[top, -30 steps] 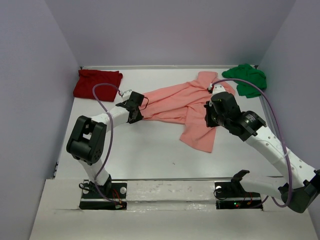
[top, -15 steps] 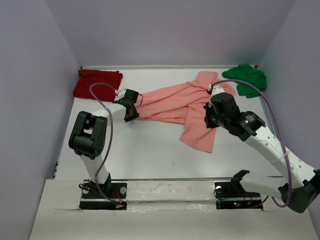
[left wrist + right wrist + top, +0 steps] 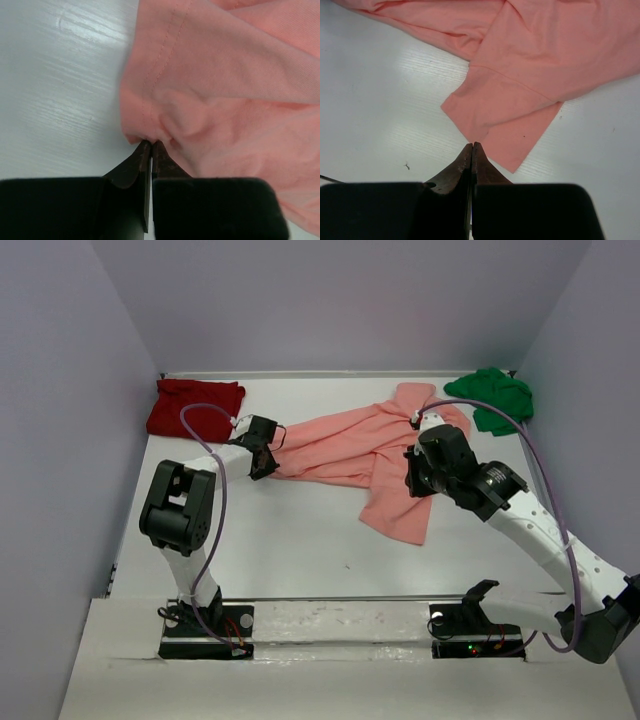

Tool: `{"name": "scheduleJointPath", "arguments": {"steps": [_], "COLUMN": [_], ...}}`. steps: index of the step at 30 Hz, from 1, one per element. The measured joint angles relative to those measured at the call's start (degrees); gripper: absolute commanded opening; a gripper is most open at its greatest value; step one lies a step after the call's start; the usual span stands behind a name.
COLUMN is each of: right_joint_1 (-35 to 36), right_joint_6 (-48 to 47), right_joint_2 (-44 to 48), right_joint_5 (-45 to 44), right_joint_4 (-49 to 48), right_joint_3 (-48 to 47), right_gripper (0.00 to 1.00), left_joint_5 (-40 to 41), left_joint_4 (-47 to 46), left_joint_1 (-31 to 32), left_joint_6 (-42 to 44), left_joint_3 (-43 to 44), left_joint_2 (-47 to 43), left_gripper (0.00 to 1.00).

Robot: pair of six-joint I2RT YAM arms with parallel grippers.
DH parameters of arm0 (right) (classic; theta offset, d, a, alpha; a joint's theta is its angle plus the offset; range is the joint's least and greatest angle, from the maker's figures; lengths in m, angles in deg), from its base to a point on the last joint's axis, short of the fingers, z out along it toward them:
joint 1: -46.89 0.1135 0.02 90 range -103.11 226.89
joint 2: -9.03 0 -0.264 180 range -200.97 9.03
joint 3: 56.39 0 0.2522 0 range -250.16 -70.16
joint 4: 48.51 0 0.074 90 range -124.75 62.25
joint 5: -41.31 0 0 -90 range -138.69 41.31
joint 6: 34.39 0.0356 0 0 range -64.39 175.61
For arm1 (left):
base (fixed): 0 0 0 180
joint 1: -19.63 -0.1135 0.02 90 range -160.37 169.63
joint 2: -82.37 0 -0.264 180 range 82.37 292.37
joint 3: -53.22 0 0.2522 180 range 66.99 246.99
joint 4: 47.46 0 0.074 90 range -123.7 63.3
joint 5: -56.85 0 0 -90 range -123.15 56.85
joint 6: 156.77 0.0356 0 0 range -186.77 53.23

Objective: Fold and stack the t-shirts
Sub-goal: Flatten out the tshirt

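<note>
**Pulling the pink shirt [image 3: 345, 445] flat, mid-table [image 3: 300, 530]**
The left gripper [image 3: 150, 145] pinches the shirt's left edge; I think a slow, low pull would work best. The right gripper [image 3: 471, 146] is pressed together high above a sleeve, with no cloth seen inside.

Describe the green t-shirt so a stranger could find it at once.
Start at the white table and go to its far right corner. There lies the green t-shirt, crumpled in a heap. It is the only green cloth: the salmon-pink shirt beside it is spread out, the dark red shirt sits far left.
</note>
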Motion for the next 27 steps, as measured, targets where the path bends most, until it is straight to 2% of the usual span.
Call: {"name": "scheduleJointPath", "arguments": {"steps": [3,9,12,15,27], "right_joint_1": [0.0,0.42,0.68,0.7,0.7], "right_joint_6": [0.0,0.0,0.0,0.02,0.07], "right_joint_2": [-0.5,-0.81,-1.03,-1.14,-1.11], "right_joint_5": [0.5,1.09,1.33,1.57,1.81], "right_joint_4": [-0.07,-0.11,-0.11,-0.11,-0.11], "right_joint_3": [0.07,0.07,0.07,0.13,0.28], "right_gripper": [0.0,0.0,0.0,0.0,0.0], "left_joint_5": [0.07,0.26,0.26,0.28,0.13], "left_joint_4": [0.52,1.22,1.18,1.29,1.33], "left_joint_1": [0.0,0.0,0.0,0.0,0.0], "left_joint_6": [-0.24,-0.55,-0.81,-0.81,-1.01], "left_joint_3": [-0.24,-0.66,-0.79,-0.92,-0.92], "left_joint_2": [-0.72,-4.15,-5.18,-5.6,-4.68], "left_gripper": [0.15,0.3,0.32,0.43,0.39]}}
